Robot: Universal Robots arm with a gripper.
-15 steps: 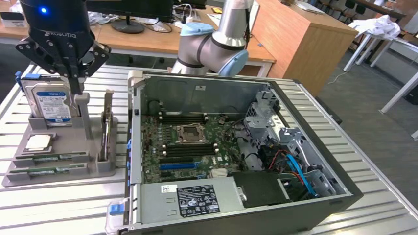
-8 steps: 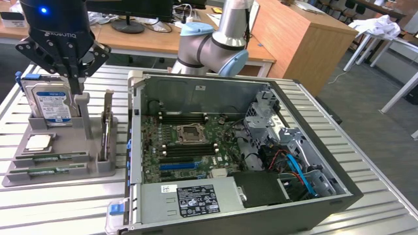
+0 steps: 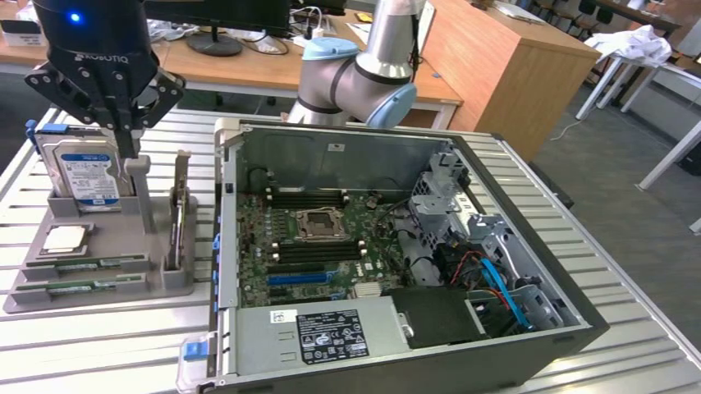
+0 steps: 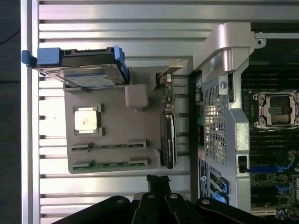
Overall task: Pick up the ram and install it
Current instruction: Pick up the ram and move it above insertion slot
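So my pincer (image 3: 127, 139) is pressed together with nothing in it, hanging above the grey holder (image 3: 77, 302) on the slatted counter (image 3: 98, 349), close to the upright hard drive (image 3: 90, 172). The ram (image 3: 85, 285) stands on its long edge in its slot in the holder, with a twin stick (image 3: 97, 264) just beside it and the silver processor (image 3: 64, 238) nearby. The open PC case (image 3: 328, 152) sits toward the exterior view's right.
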